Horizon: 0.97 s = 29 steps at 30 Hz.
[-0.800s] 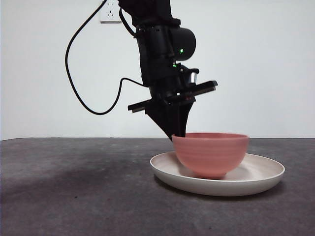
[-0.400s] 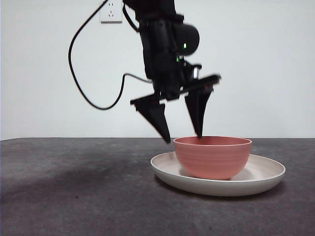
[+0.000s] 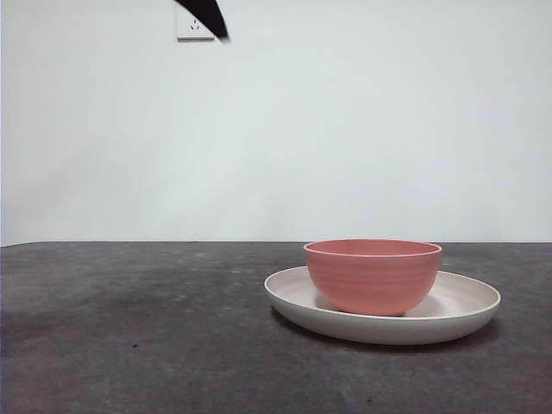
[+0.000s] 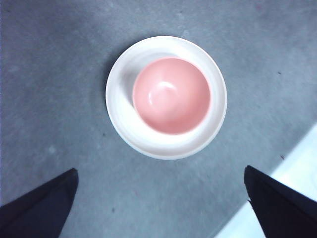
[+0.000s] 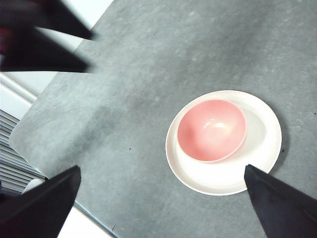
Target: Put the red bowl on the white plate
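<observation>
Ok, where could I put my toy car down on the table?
Bare table lies beside the white plate and in front of it. The plate itself is crowded: the red bowl sits on it, leaving only a ring of plate around it.

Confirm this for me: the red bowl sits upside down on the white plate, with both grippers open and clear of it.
Not quite. The red bowl sits upright, its hollow facing up, as the left wrist view shows. It does rest on the white plate, and both grippers are open and clear of it.

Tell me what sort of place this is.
Probably a lab test bench: a bare dark grey table, a plain white wall with a socket, and only a red bowl on a white plate.
</observation>
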Each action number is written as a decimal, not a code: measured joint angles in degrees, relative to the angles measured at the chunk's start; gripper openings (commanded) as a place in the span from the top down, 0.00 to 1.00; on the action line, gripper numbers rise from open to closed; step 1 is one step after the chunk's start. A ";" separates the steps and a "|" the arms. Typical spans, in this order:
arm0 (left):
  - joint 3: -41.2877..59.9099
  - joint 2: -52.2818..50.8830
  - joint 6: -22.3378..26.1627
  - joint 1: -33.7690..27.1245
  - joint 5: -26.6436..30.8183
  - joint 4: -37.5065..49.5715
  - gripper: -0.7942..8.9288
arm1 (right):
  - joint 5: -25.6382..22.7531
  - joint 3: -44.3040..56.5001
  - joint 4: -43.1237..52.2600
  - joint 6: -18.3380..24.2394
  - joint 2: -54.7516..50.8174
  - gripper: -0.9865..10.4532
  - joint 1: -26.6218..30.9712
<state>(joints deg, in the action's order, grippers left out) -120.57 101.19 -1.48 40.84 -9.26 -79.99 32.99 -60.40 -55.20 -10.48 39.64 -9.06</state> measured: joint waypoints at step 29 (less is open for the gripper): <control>66.71 -72.41 -1.57 -3.69 -5.97 20.90 0.34 | 0.00 0.00 -5.73 -0.04 3.80 0.41 0.00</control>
<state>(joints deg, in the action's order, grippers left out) -53.87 28.77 -3.05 37.15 -15.22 -59.09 32.99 -60.40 -60.93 -10.52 43.44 -9.06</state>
